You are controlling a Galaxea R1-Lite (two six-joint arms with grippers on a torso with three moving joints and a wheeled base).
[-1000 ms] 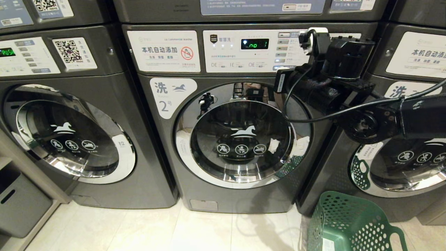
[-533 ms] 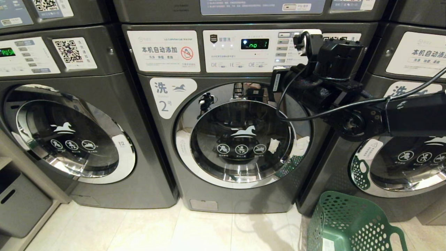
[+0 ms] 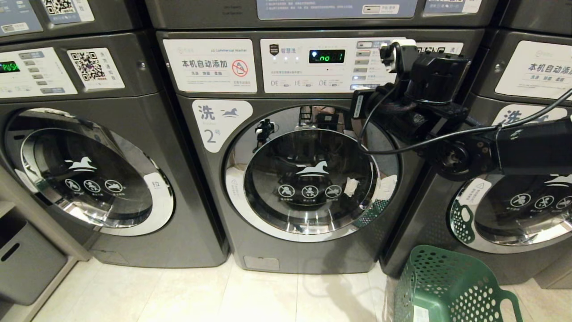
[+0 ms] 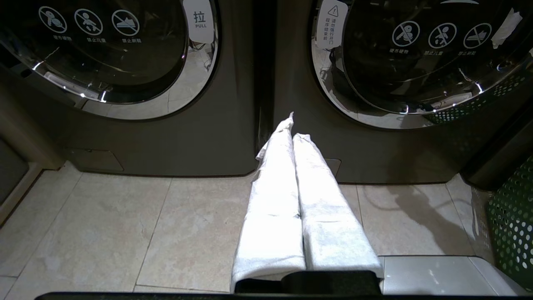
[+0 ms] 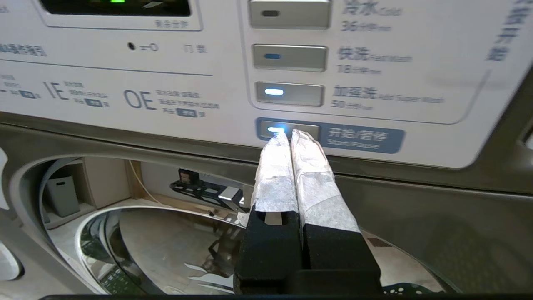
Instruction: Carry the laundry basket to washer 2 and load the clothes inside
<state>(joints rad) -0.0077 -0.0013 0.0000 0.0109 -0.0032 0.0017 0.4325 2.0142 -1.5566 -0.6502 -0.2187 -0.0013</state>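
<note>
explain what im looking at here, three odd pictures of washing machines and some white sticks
A two-armed robot stands in a laundry room. The wide picture is from its head camera: it faces washer 2, whose door is closed, with a green laundry basket on the floor to its right. The other two come from cameras on its wrists. The white sticks are the gripper fingers, wrapped in white material. The right gripper is shut, holds nothing, and its tips are at the lit start/pause button on the control panel. The left gripper is shut and empty too, hanging low and pointing at the gap between two washers, above the tiled floor.
</note>
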